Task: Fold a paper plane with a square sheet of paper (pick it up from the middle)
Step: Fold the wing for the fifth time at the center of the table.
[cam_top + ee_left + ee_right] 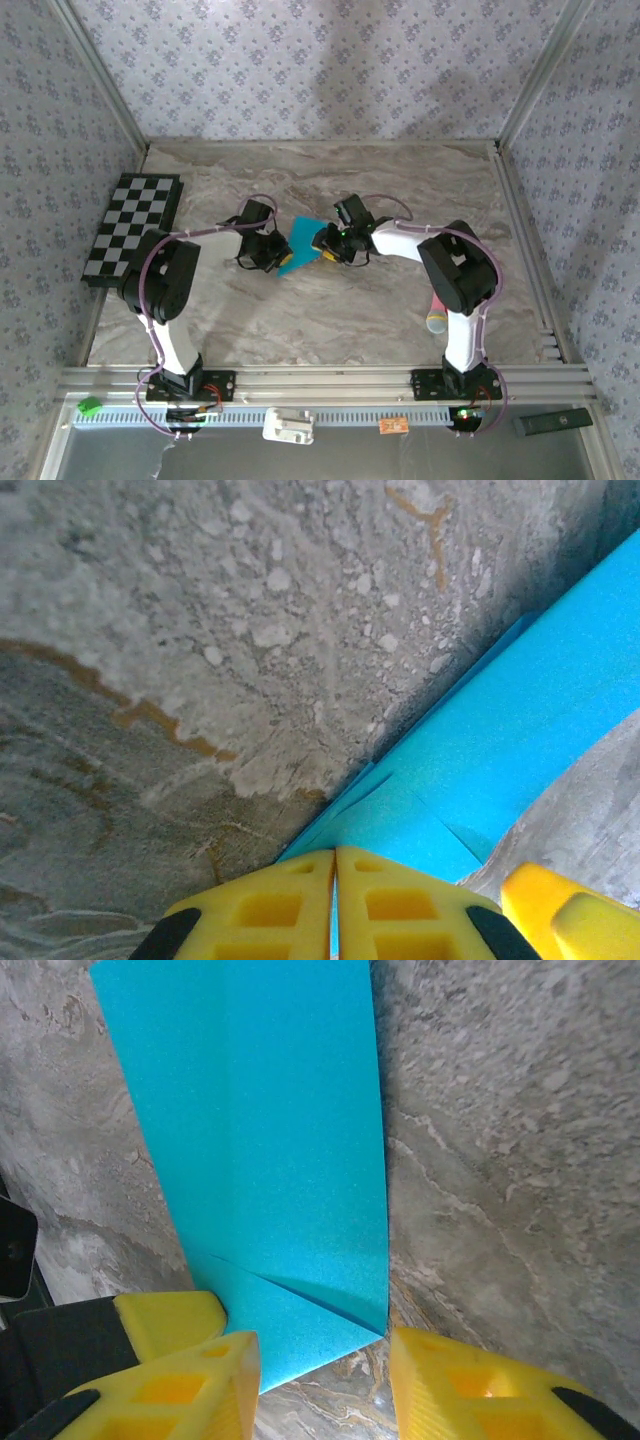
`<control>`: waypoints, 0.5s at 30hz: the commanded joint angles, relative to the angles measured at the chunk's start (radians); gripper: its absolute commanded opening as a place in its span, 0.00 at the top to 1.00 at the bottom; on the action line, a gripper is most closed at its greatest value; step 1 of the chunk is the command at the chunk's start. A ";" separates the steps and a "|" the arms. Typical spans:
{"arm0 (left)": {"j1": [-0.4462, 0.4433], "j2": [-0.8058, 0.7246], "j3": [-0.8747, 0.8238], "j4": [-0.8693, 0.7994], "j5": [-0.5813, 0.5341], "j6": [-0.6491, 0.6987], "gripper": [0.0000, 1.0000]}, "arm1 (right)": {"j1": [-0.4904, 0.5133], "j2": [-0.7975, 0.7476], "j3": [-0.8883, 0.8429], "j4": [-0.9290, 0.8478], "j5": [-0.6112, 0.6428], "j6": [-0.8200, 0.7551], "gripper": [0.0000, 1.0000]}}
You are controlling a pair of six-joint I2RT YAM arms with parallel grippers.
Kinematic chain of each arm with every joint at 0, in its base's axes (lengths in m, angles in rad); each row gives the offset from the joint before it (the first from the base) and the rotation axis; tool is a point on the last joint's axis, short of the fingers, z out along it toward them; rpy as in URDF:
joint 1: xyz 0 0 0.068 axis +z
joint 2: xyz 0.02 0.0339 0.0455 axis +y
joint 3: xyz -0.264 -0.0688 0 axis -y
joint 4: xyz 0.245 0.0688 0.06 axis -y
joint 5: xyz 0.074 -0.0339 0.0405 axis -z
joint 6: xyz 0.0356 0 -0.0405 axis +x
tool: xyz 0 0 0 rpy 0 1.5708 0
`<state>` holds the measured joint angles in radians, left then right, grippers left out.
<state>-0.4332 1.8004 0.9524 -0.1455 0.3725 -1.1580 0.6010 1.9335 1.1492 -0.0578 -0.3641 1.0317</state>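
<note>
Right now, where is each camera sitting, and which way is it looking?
Top camera: high up behind the arms, looking down at the table; both arms show, with the left pincer and right pincer meeting at the blue paper.
Left wrist camera: on the left arm, looking down along its pincer, which is shut on the paper's edge.
Right wrist camera: on the right arm, looking down past its open pincer at the paper.
Shared: both wrist views see the blue paper on the marble table.
</note>
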 commanded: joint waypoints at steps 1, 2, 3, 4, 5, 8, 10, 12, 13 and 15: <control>0.005 0.001 -0.028 -0.020 0.008 -0.029 0.91 | 0.010 0.024 0.034 -0.015 -0.006 0.013 0.61; 0.005 0.001 -0.029 -0.020 0.010 -0.030 0.91 | 0.012 0.028 0.035 -0.020 -0.004 0.012 0.62; 0.007 0.001 -0.028 -0.020 0.009 -0.030 0.91 | 0.015 0.031 0.034 -0.027 -0.002 0.012 0.62; 0.007 0.002 -0.029 -0.020 0.011 -0.029 0.91 | 0.016 0.034 0.035 -0.030 -0.001 0.013 0.62; 0.007 0.004 -0.030 -0.018 0.011 -0.029 0.91 | 0.017 0.038 0.035 -0.038 -0.001 0.012 0.62; 0.007 0.006 -0.033 -0.015 0.014 -0.031 0.91 | 0.019 0.045 0.070 -0.053 0.000 0.011 0.63; 0.007 0.009 -0.032 -0.012 0.019 -0.033 0.91 | 0.020 0.049 0.073 -0.058 -0.001 0.008 0.63; 0.007 0.010 -0.033 -0.011 0.020 -0.034 0.92 | 0.022 0.055 0.080 -0.063 -0.004 0.007 0.63; 0.007 0.011 -0.034 -0.009 0.022 -0.035 0.91 | 0.023 0.059 0.084 -0.066 -0.006 0.005 0.63; 0.008 0.012 -0.034 -0.006 0.025 -0.037 0.91 | 0.026 0.069 0.100 -0.091 -0.003 0.000 0.63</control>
<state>-0.4278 1.8004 0.9405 -0.1181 0.3969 -1.1805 0.6163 1.9709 1.2129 -0.0898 -0.3641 1.0321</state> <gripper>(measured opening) 0.086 0.369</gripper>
